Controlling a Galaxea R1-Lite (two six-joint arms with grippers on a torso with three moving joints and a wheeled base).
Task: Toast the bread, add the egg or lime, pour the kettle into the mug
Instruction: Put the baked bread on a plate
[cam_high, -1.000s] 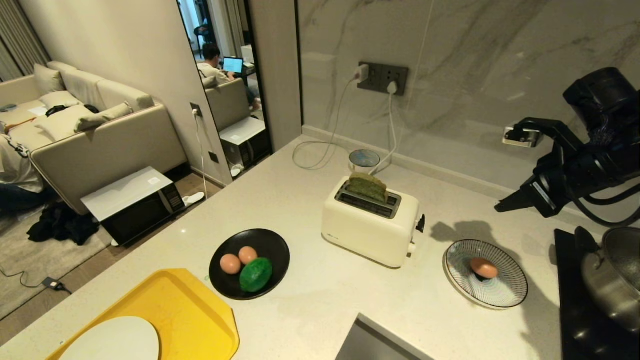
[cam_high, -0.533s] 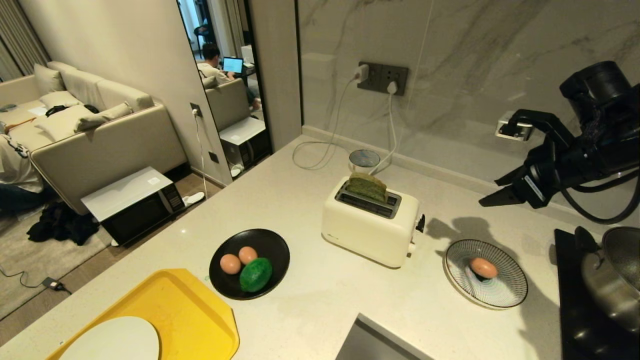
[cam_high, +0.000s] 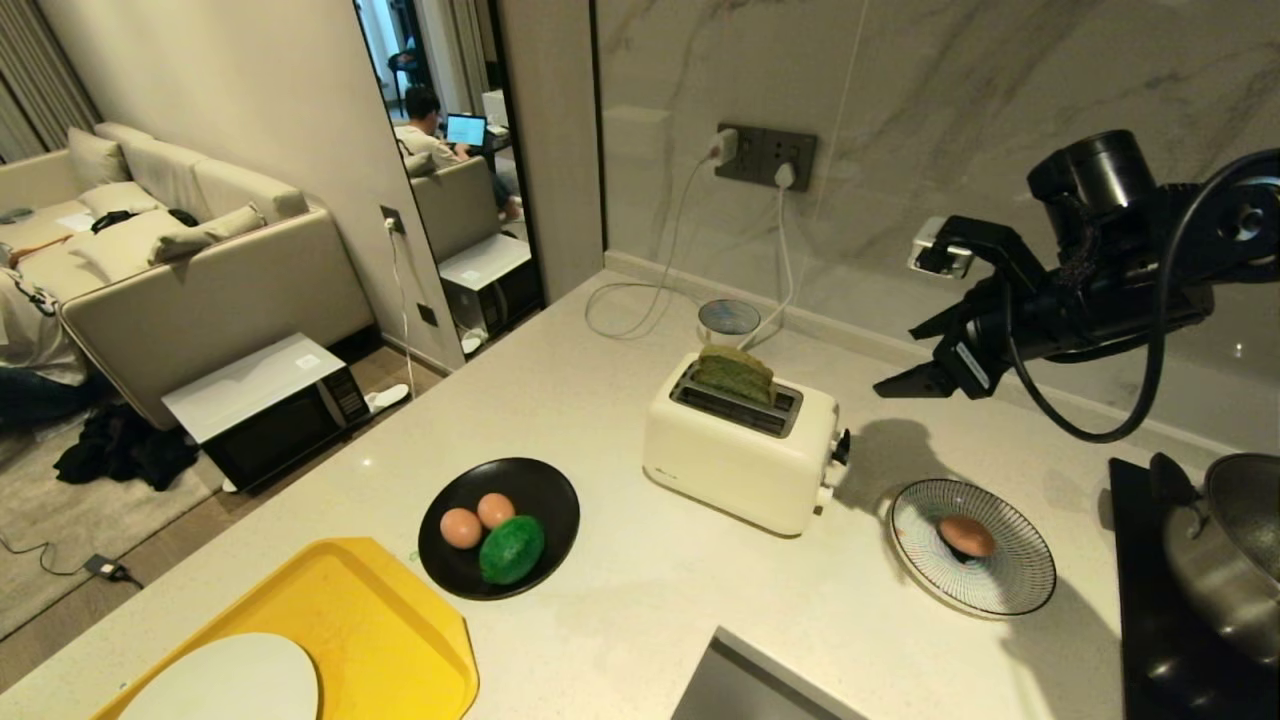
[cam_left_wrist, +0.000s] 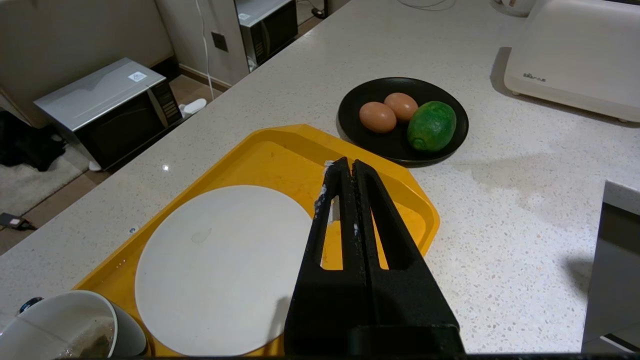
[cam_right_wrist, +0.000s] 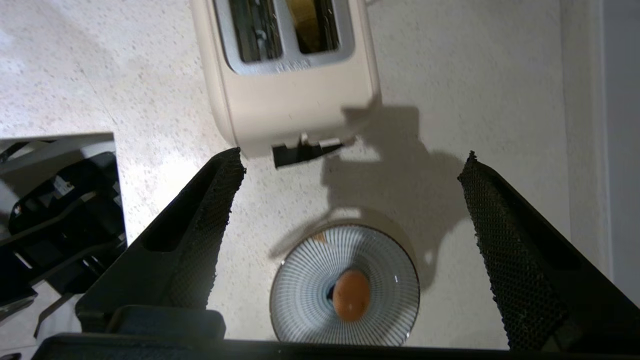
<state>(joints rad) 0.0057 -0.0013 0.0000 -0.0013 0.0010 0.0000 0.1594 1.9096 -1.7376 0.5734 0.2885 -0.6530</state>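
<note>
Right gripper (cam_high: 905, 358) has swung leftward toward the toaster (cam_high: 740, 450), jaws now spread wide and empty; likely going for the bread (cam_high: 735, 372), while an egg (cam_high: 966, 535) already sits on the striped plate (cam_high: 1020, 585)

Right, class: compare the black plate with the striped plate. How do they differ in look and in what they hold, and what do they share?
The black plate is plain and dark; the striped plate has fine radiating lines on a pale ground. The black plate holds two eggs and a lime; the striped plate holds a single egg. The black plate sits left of the toaster, beside the yellow tray; the striped plate sits to its right. Both are round and rest on the counter.
</note>
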